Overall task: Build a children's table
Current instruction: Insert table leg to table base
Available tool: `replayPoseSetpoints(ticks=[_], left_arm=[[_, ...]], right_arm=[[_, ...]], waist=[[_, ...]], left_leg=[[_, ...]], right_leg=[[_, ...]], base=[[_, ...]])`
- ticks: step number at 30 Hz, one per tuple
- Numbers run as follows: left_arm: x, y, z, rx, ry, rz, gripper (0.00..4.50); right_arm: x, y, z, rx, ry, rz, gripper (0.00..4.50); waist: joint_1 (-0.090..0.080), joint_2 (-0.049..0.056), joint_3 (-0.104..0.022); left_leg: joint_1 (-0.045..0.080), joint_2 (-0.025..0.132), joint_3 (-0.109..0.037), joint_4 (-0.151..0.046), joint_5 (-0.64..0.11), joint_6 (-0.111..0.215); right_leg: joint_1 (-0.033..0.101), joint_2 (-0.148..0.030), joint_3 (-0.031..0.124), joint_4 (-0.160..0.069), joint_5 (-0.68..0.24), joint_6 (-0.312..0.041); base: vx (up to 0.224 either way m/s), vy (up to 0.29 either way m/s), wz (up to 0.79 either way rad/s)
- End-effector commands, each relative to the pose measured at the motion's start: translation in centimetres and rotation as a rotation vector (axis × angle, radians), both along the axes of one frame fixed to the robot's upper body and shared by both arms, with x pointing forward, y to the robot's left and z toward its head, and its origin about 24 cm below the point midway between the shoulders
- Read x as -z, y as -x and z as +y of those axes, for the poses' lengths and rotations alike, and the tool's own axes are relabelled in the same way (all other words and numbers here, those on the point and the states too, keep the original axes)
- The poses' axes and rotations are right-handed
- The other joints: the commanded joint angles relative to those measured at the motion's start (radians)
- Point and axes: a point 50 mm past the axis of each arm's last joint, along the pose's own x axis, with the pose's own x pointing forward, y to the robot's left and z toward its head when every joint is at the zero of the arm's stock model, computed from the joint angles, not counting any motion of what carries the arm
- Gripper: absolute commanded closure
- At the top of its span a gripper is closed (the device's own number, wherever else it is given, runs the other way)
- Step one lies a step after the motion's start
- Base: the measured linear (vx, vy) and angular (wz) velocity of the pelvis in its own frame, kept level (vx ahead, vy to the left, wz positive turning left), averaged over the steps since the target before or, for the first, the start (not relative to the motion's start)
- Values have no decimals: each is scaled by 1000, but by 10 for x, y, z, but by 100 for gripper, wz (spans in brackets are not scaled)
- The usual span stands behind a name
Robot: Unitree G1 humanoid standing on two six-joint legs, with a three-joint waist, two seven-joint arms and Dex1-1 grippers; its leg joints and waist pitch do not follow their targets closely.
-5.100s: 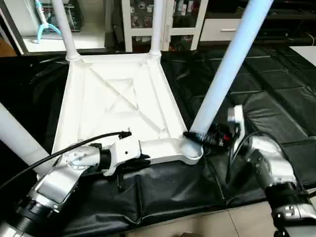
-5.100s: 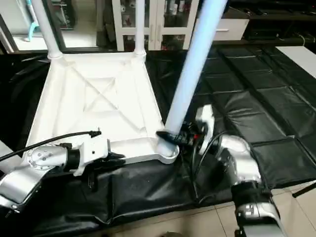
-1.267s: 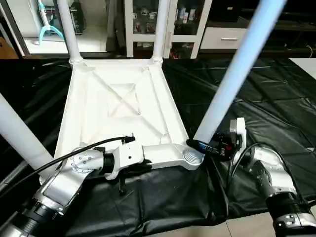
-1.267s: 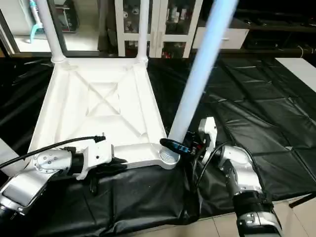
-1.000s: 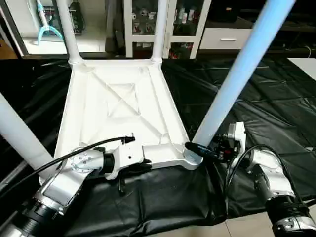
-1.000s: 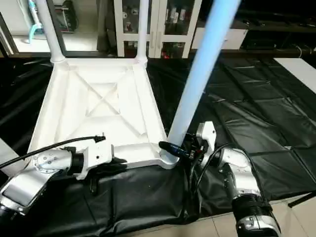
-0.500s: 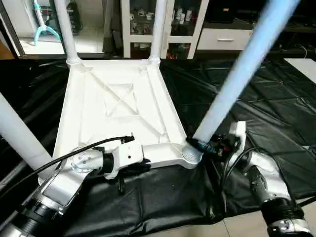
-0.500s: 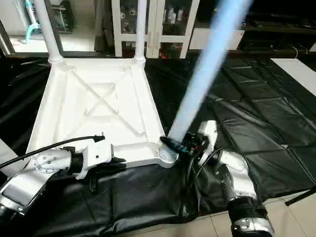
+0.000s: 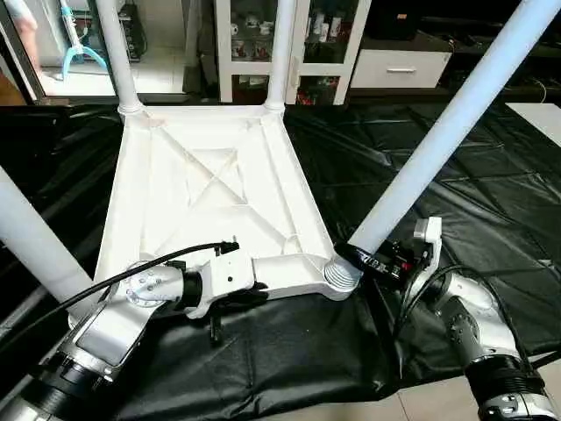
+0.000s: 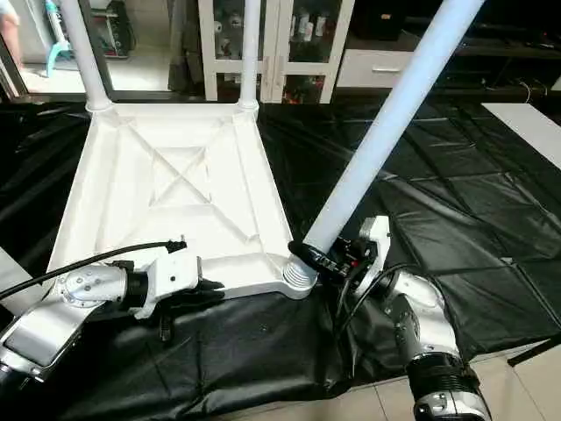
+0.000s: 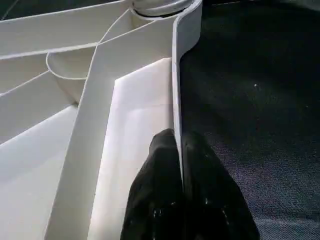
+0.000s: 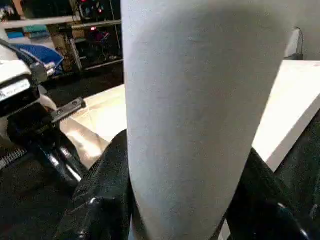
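We see the white table top (image 9: pixel 210 189) lying underside up on the black sheet (image 9: pixel 456 167), two legs standing in its far corner sockets. Our left gripper (image 11: pixel 181 165) has its jaws pinched together on the top's near rim. Our right gripper (image 9: pixel 361 260) has its jaws clamped around the base of the slanting leg (image 9: pixel 438 140) at the near right socket.

Black creased sheeting (image 9: pixel 491 184) covers the work table. Pale tiles (image 10: pixel 517 386) show at its near edge. Behind: white glass-door cabinet (image 9: pixel 254 44) with small items on shelves, white drawer unit (image 9: pixel 399 68) beside it, teal object (image 9: pixel 74 39) far left.
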Motion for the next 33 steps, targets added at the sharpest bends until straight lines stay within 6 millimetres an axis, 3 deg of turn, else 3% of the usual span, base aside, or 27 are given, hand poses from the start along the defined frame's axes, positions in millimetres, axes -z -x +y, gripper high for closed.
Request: replayPoseSetpoints(ticks=[1,16,33], left_arm=[[14,3,2,8,-58,54,450],[15,5,3,8,-60,59,450],[14,5,3,11,-64,61,450]], right_arm=[[53,29,-7,-44,252,239,263],[58,28,-9,-128,385,255,263],[54,31,0,-165,353,158,263]], waist=[[-10,13,9],[-13,11,12],[-13,14,15]], left_leg=[[13,48,-35,-83,-456,-33],[15,49,-40,-85,-495,-35],[17,49,-42,-88,-531,-37]], right_leg=[[-37,-71,51,-125,-449,-125],[-46,-73,52,-133,-530,-97],[-53,-71,53,-137,-539,-87]], base=[[0,0,0],[0,0,0],[0,0,0]])
